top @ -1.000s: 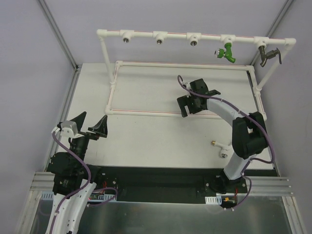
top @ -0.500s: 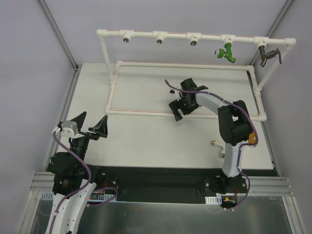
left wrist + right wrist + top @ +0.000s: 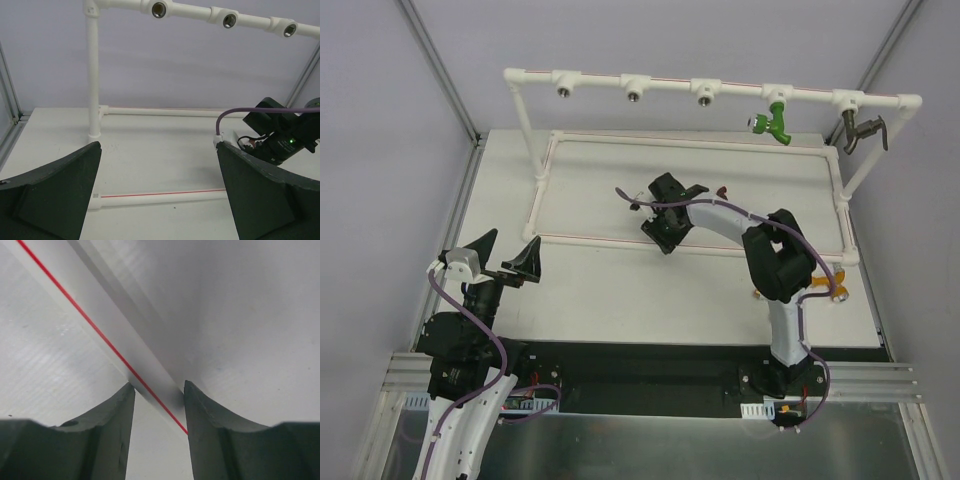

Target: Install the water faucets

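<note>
Nearest me, the left gripper (image 3: 512, 240) hangs with its jaws wide apart, holding nothing. An orange plastic faucet (image 3: 823, 284) lies flat by the right arm's base, its long axis across the table and its metal end rightward. The right gripper (image 3: 159, 385) pinches the near rail of the white plastic pipe frame (image 3: 600, 240). I'd guess it is dragging the frame. Next it must let go and fetch a tap. Beyond, a green faucet (image 3: 777, 116) hangs spout-down from the top bar.
</note>
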Tool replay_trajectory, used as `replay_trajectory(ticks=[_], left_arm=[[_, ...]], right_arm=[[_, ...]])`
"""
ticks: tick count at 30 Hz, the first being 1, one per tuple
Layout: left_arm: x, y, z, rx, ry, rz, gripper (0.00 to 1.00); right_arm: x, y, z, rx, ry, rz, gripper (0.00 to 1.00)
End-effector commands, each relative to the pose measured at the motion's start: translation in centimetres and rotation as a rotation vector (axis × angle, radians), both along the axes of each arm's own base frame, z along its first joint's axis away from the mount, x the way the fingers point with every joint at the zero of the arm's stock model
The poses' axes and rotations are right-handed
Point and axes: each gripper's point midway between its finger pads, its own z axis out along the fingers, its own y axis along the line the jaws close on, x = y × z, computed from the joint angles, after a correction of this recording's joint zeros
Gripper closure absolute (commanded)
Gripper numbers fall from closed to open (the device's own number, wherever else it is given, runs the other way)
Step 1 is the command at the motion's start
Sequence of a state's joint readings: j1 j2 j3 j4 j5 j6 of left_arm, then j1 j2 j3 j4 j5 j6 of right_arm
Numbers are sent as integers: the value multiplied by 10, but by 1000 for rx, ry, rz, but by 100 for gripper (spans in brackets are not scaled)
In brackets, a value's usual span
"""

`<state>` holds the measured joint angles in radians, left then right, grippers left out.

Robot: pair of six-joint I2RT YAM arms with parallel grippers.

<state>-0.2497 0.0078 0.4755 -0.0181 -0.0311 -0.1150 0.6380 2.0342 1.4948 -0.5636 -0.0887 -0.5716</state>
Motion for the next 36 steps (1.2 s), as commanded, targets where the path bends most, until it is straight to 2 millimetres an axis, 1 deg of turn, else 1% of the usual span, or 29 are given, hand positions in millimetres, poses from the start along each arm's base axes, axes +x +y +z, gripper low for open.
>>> replay_trajectory(ticks=[1, 2, 4, 5, 9, 10, 11, 12, 14, 16, 17, 18, 19, 20, 21, 22, 23, 24, 25, 27, 28, 29, 30, 31, 32, 33, 34, 35, 36], left_arm=[[-12, 2, 14, -7, -74, -6, 1], [-12, 2, 15, -8, -77, -6, 1], [-13, 2, 15, -9, -80, -6, 1], [-13, 2, 15, -10, -79, -7, 1], [-14, 2, 16, -12, -85, -8, 1], [-14, 2, 17, -12, -87, -8, 1], [-14, 2, 17, -12, -87, -8, 1], [-14, 2, 16, -12, -85, -8, 1], [-14, 2, 17, -12, -87, -8, 1], [-15, 2, 17, -12, -87, -8, 1], [-15, 2, 17, -13, -88, -8, 1], [-14, 2, 16, -13, -87, -7, 1], [-14, 2, 16, -12, -85, -7, 1], [-14, 2, 16, -13, -85, -5, 1], [-14, 2, 16, -13, -83, -5, 1], [-14, 2, 16, -12, -85, -5, 1], [-14, 2, 16, -12, -85, -5, 1], [-14, 2, 16, -13, -85, -5, 1], [-14, 2, 16, -13, -85, -5, 1], [-15, 2, 16, -12, -87, -8, 1], [-15, 2, 17, -14, -88, -9, 1], [-15, 2, 17, -14, -88, -10, 1], [-15, 2, 17, -14, -88, -10, 1], [-15, 2, 16, -14, -86, -10, 1], [-15, 2, 16, -14, -86, -10, 1], [-15, 2, 17, -14, -88, -10, 1], [-15, 2, 16, -14, -86, -10, 1], [-14, 2, 16, -13, -85, -10, 1], [-14, 2, 16, -13, -85, -10, 1]], right_arm=[[-43, 37, -3, -21, 78, 139, 60], [-48, 46, -5, -27, 68, 172, 66], [-47, 55, -4, -33, 30, 206, 74], [-49, 64, -1, -28, 13, 229, 81], [-45, 92, 8, 12, -56, 294, 93], [-43, 101, 9, 29, -75, 308, 94], [-45, 109, 11, 38, -92, 336, 97], [-41, 120, 17, 62, -115, 349, 98], [-40, 140, 23, 103, -160, 387, 98], [-32, 159, 34, 134, -219, 405, 98], [-33, 167, 38, 143, -241, 416, 95], [-29, 177, 48, 164, -276, 416, 92], [-28, 179, 51, 165, -292, 411, 88], [-29, 183, 56, 175, -301, 408, 76], [-30, 183, 58, 191, -295, 384, 68], [-30, 181, 70, 209, -312, 370, 60], [-33, 178, 73, 217, -314, 356, 48], [-33, 177, 78, 234, -330, 341, 44], [-37, 163, 83, 235, -329, 301, 37], [-41, 150, 92, 254, -330, 256, 32], [-43, 138, 108, 286, -332, 199, 30], [-46, 117, 97, 242, -327, 153, 26], [-50, 105, 96, 234, -323, 118, 23], [-49, 89, 113, 244, -359, 67, 18], [-60, 70, 99, 219, -323, 13, 16], [-64, 57, 100, 211, -316, -23, 16], [-65, 41, 116, 230, -344, -78, 13], [-75, 24, 104, 217, -304, -160, 12], [-81, 8, 102, 199, -282, -207, 12]])
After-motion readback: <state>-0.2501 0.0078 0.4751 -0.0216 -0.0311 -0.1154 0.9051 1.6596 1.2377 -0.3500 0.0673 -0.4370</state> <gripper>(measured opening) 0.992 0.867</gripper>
